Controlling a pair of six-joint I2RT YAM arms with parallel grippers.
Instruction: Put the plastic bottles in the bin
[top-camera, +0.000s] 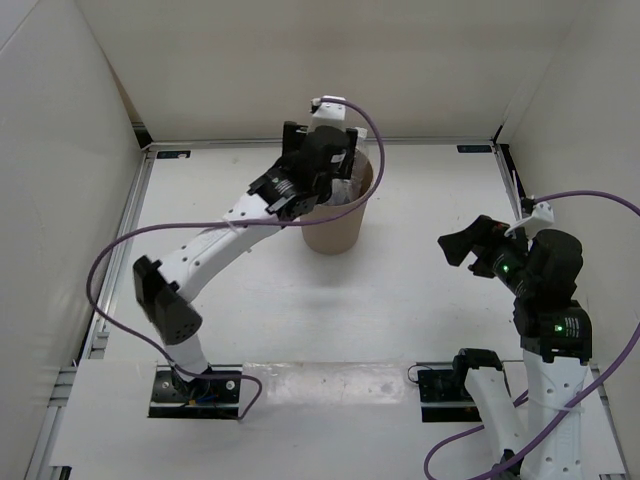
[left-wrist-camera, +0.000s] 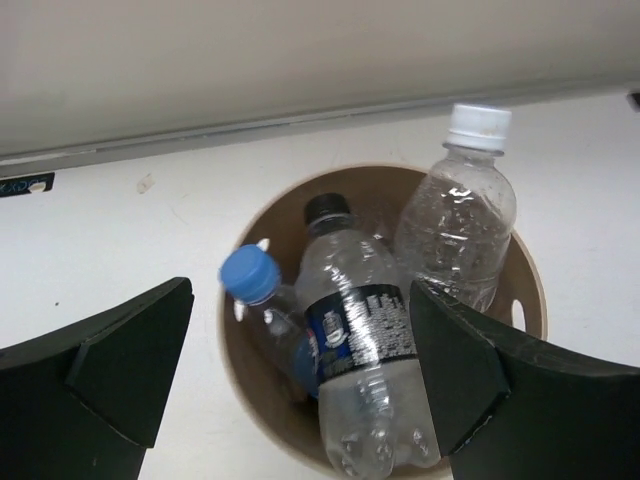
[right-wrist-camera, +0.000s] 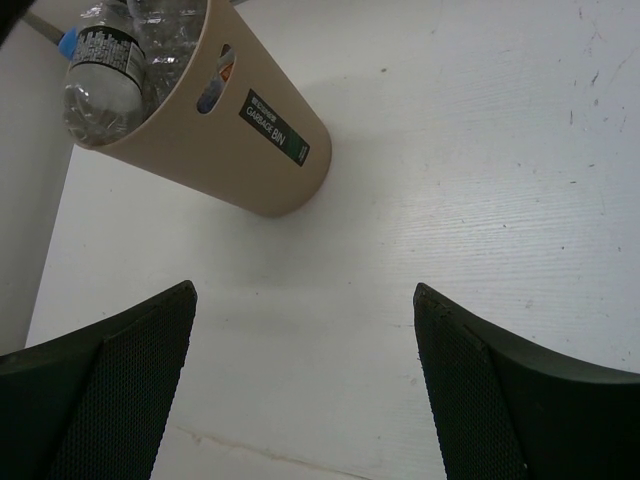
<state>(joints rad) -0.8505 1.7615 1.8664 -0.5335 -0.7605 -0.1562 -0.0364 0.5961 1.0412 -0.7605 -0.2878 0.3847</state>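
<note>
The tan bin (top-camera: 335, 230) stands upright at the table's middle back. In the left wrist view its rim (left-wrist-camera: 530, 290) rings three clear bottles: one blue-capped (left-wrist-camera: 250, 275), one black-capped with a dark label (left-wrist-camera: 355, 330), one white-capped (left-wrist-camera: 460, 215) leaning on the far wall. A fourth bottle is not made out. My left gripper (top-camera: 335, 165) hovers just above the bin mouth, open and empty (left-wrist-camera: 300, 370). My right gripper (top-camera: 455, 245) is open and empty over bare table right of the bin (right-wrist-camera: 305, 380). The bin (right-wrist-camera: 250, 140) and a labelled bottle (right-wrist-camera: 100, 70) show in the right wrist view.
White walls close in the table on the left, back and right. A metal rail (top-camera: 120, 230) runs along the left edge. Purple cables (top-camera: 110, 260) loop off both arms. The bin carries a dark label (right-wrist-camera: 275, 128) on its side.
</note>
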